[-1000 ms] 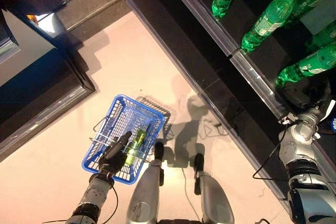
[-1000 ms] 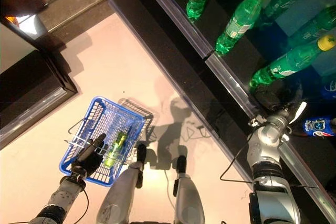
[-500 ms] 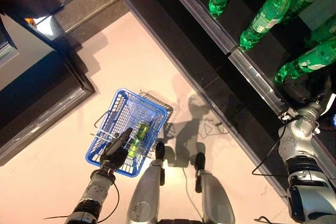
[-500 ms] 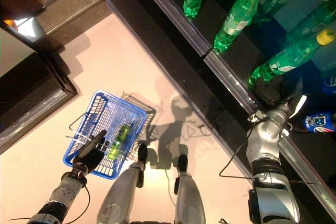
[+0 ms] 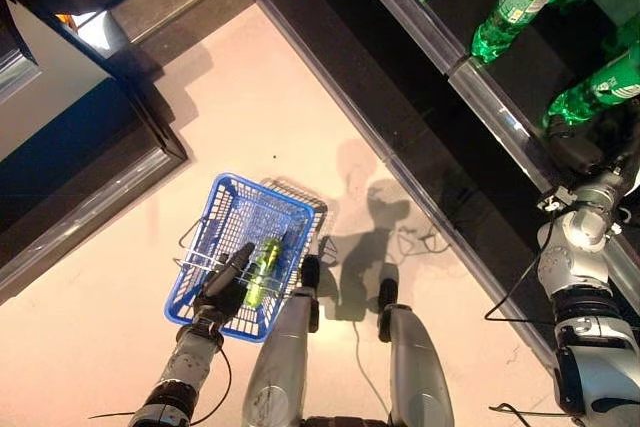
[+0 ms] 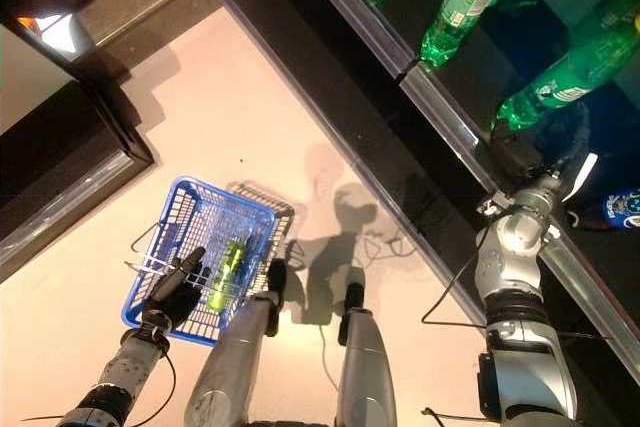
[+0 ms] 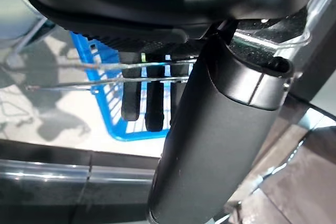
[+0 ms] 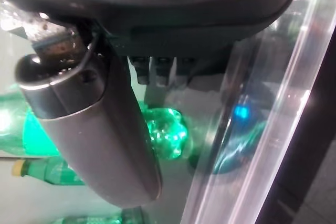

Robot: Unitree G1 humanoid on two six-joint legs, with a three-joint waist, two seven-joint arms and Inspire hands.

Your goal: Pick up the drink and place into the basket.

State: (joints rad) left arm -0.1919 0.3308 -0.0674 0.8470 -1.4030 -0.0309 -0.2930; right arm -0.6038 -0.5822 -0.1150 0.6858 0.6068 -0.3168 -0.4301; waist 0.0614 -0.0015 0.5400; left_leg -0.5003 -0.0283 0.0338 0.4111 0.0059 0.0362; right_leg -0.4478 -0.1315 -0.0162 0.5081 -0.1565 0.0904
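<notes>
Green drink bottle (image 5: 262,270) lies inside blue wire basket (image 5: 225,209) on floor. L hand (image 5: 227,288) over basket's near side, fingers (image 7: 138,95) straight, together, by its wire handles (image 7: 105,73) per L wrist view. R hand (image 6: 522,162) at shelf by green bottles (image 6: 565,75); R wrist view shows fingers (image 8: 157,72) relaxed, holding nothing.

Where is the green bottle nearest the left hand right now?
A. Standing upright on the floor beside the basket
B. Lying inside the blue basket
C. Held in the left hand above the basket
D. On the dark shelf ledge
B: the green bottle lies inside the blue basket, beside the left hand, whose straight fingers reach under the wire handles.
</notes>
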